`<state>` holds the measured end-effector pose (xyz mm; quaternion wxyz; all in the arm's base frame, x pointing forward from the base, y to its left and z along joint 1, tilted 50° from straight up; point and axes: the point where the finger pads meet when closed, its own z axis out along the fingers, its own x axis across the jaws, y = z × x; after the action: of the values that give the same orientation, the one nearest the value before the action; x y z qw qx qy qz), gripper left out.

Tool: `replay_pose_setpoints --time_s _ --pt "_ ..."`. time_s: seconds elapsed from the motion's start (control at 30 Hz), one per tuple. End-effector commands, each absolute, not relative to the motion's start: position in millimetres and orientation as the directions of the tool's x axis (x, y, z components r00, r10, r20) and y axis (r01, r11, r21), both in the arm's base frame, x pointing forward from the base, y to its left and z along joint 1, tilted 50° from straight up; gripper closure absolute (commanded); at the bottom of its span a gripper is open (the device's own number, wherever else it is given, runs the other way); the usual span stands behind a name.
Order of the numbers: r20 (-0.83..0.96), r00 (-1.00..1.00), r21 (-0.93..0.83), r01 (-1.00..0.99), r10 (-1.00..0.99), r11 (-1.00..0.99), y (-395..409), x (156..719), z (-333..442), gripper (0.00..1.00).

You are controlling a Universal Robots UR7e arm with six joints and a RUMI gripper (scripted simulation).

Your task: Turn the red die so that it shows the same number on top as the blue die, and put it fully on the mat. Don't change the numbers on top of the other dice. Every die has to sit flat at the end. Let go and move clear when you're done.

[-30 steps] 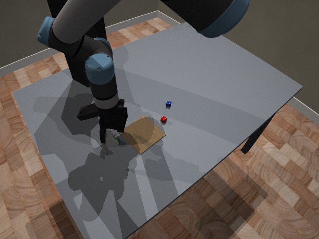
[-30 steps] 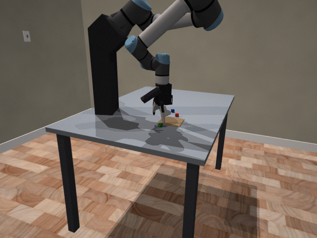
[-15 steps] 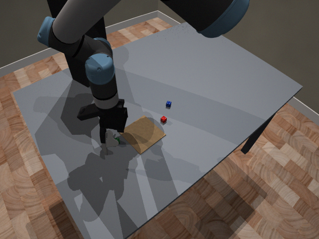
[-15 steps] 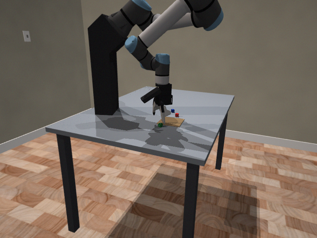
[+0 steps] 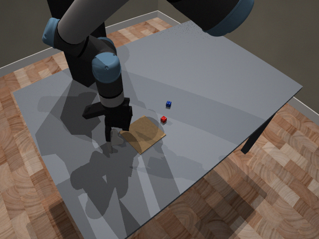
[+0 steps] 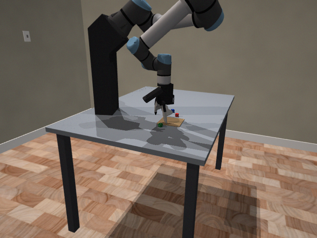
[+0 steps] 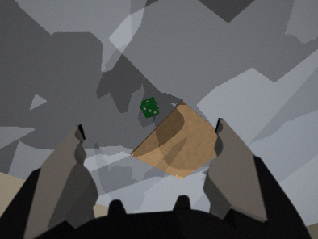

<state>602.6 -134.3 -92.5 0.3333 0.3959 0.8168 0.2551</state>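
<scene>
One grey counter (image 5: 218,77) (image 6: 204,102) (image 7: 242,40) is being stood upon by a black pedestal (image 5: 79,74) (image 6: 95,102), and from this pedestal the long jointed arm (image 5: 90,15) (image 6: 165,25) is being carried. Below the arm, the claw (image 5: 117,146) (image 6: 160,117) (image 7: 151,122) is being held pointing down, its fingers being kept wide apart, with nothing being clamped. A tan mat (image 5: 146,131) (image 6: 175,121) (image 7: 198,137) is being supported flat by the counter, near the claw. Off the mat, near one of its edges, the red die (image 5: 163,119) (image 6: 177,115) is being carried by the counter. Farther from the mat, the blue die (image 5: 168,104) (image 6: 172,110) is being carried too. Just beside the mat, on the side of the claw, a green die (image 6: 160,125) (image 7: 149,107) is being seen; in the top view it is being hidden.
</scene>
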Motion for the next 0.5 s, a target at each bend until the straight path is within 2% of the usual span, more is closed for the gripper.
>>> replay_pose_setpoints --time_s 0.0,0.47 --pt "-0.342 -0.464 0.68 0.478 0.817 0.556 -110 604 -84 0.0" --pt "-0.342 -0.464 0.68 0.478 0.817 0.556 -34 612 -57 0.0"
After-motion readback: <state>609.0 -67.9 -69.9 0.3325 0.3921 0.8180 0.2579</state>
